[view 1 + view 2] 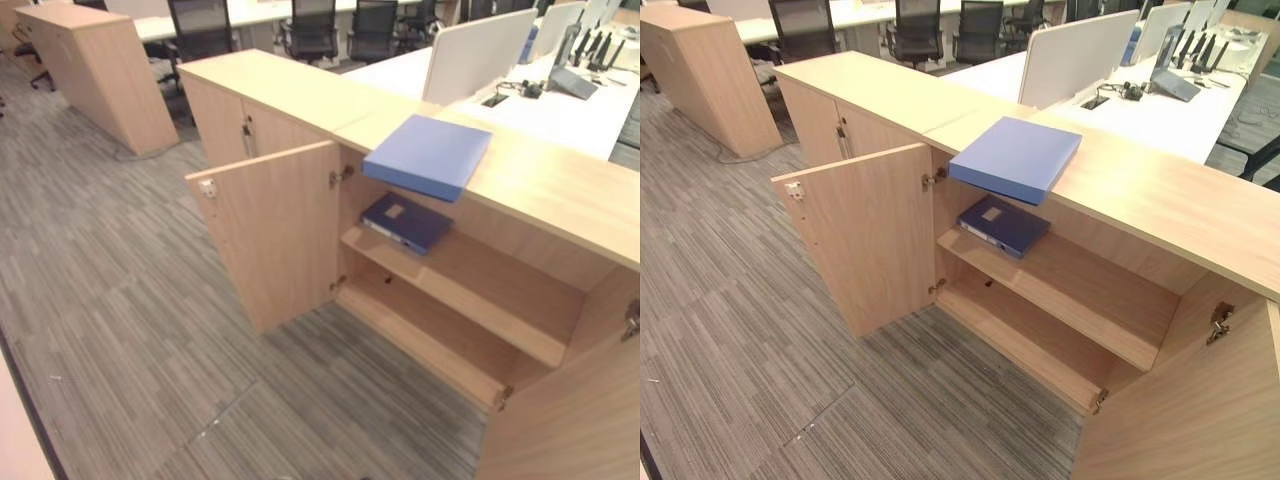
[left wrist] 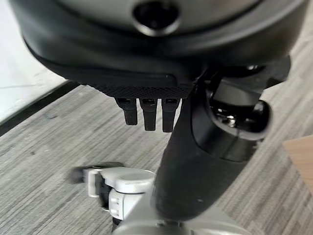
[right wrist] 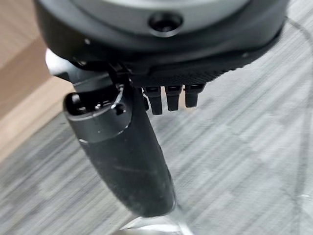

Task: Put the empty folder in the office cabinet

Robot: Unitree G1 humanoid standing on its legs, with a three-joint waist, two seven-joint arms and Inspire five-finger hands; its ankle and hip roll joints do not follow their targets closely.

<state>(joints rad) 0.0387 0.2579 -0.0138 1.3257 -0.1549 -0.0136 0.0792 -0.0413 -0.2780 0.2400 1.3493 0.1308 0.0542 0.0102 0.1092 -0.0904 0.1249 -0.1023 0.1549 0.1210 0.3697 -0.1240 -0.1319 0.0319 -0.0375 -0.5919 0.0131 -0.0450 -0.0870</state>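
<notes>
Fingers (image 2: 143, 115) of the left hand (image 2: 205, 161) hang straight and relaxed above the carpet (image 1: 120, 330), grasping nothing; the right hand (image 3: 122, 156) shows the same, its fingers (image 3: 168, 100) loose and empty over carpet beside a strip of pale wood.

The empty folder (image 1: 428, 155), light blue and closed, lies flat on the counter top of the office cabinet (image 1: 1160, 200), directly above the open compartment. One corner juts out past the front edge over the opening. Its long axis seems to run at a slant to the cabinet's front edge, though it looks nearly square from here. Just below it, on the middle shelf (image 1: 1080, 300), lies a dark blue binder (image 1: 1002, 224) with a pale label, pushed toward the left end. The rest of that shelf and the bottom shelf are bare.

The left door (image 1: 270, 235) stands swung wide open; the right door (image 1: 1200, 410) is open too, close to the camera.

Both hands hang low, well apart from the folder, which lies ahead and above them. From the eye views the folder sits somewhat right of centre, so the right hand is probably nearer, though neither wrist view shows the folder, and I cannot judge this firmly.

The right end of the compartment is cut off behind the right door, and the inside of the neighbouring closed cabinet (image 1: 250, 120) is hidden.
</notes>
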